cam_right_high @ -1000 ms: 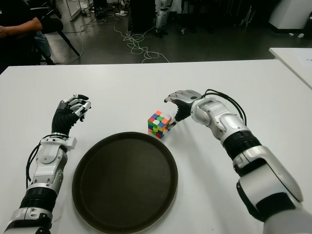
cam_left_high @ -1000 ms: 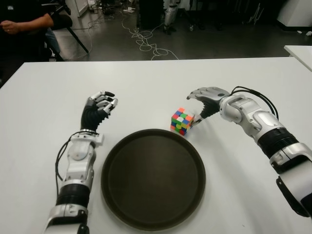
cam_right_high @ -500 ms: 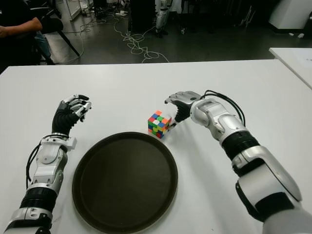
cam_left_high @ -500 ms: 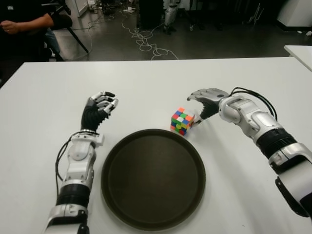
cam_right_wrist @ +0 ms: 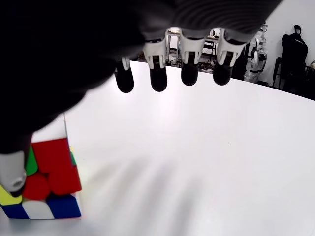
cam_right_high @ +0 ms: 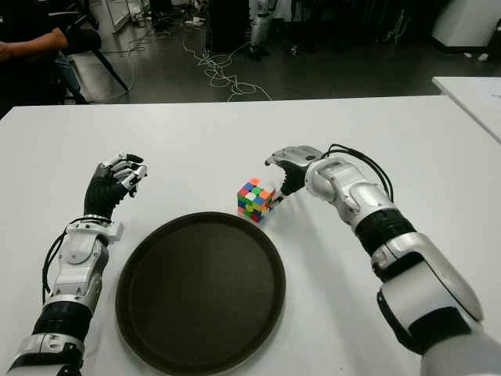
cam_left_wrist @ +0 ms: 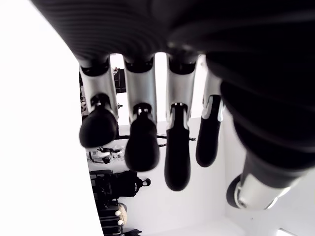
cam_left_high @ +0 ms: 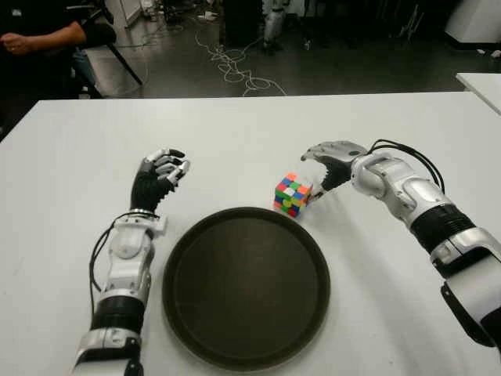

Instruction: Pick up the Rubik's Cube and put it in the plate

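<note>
A Rubik's Cube [cam_left_high: 293, 195] stands on the white table [cam_left_high: 235, 133], just beyond the far right rim of a round dark plate [cam_left_high: 246, 290]. My right hand [cam_left_high: 311, 174] is right of the cube and slightly over it. Its four fingers [cam_right_wrist: 189, 69] are spread above the table and its thumb [cam_right_wrist: 12, 172] is down beside the cube [cam_right_wrist: 47, 182]. It grips nothing and is open. My left hand [cam_left_high: 166, 166] shows left of the plate, raised, with fingers [cam_left_wrist: 142, 147] relaxed and empty.
A person sits beyond the table's far left corner [cam_left_high: 39, 35]. Cables [cam_left_high: 235, 66] lie on the floor behind the table. The corner of a second white table [cam_left_high: 481, 82] shows at the far right.
My right forearm has shifted very slightly. The cube, the plate and my left hand stay where they were.
</note>
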You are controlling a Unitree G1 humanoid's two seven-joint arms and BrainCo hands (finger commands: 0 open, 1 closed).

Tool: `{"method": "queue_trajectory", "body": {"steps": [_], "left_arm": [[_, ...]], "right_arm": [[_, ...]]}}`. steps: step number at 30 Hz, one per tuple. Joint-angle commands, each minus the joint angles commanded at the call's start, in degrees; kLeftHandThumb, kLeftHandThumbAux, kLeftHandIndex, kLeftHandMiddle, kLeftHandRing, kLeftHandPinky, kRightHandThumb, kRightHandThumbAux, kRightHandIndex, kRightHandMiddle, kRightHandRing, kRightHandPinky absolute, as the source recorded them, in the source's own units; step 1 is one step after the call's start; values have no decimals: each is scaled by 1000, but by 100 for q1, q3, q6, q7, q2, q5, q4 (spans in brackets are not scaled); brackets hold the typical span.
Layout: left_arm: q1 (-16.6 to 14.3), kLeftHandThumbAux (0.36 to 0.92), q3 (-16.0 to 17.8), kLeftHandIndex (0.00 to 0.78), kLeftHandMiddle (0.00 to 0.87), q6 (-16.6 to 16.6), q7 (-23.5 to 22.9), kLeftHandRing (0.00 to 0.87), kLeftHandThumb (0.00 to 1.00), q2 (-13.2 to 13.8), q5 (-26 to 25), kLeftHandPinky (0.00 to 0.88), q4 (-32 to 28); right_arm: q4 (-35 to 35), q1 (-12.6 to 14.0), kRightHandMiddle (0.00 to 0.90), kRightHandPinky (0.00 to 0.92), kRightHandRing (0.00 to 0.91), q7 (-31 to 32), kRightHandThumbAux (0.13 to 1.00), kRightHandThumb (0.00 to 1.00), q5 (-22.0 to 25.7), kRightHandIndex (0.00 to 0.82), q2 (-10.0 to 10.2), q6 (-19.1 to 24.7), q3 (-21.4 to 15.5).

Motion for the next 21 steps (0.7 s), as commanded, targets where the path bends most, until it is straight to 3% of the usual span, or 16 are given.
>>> {"method": "queue_trajectory", "body": {"steps": [17,21], "left_arm": [[-31,662,24,412,563,32,-61,716,842,19,-52,744,38],[-22,662,21,412,564,64,-50,717,842,26,-38,747,21]], "right_arm": [[-411,97,38,5,22,207,453,0,361,0,-252,-337,-272],[-795,195,43,3,24,406,451,0,491,0,-439,-361,-429]]}}
